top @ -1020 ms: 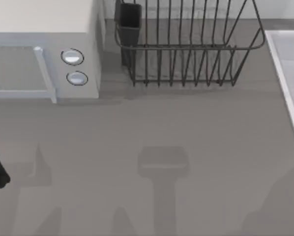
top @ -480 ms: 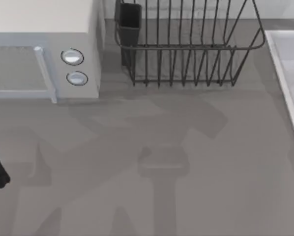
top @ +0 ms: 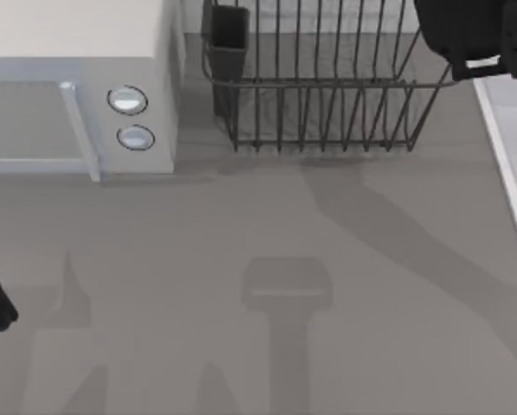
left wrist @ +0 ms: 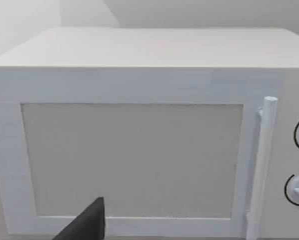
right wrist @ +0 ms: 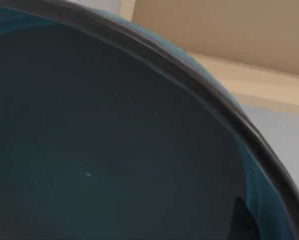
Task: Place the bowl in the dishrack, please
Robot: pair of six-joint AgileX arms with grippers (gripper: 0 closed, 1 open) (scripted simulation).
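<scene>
The bowl (right wrist: 99, 145), dark teal with a dark rim, sits right up against the right wrist camera, its inside facing the lens, so it appears to be carried by the right gripper; how the fingers stand I cannot tell. From above, the right arm (top: 466, 35) hangs over the right end of the dishrack (top: 328, 95), the dark wire rack beside the white microwave (top: 77, 86).

To do this step well, I judge the bowl should be brought over the open middle of the rack, clear of the flaring side wires and of the utensil cup (top: 228, 39) at the left corner, lowered between the tines, and let go only once it rests.

The left gripper (left wrist: 87, 227) is parked before the microwave door.
</scene>
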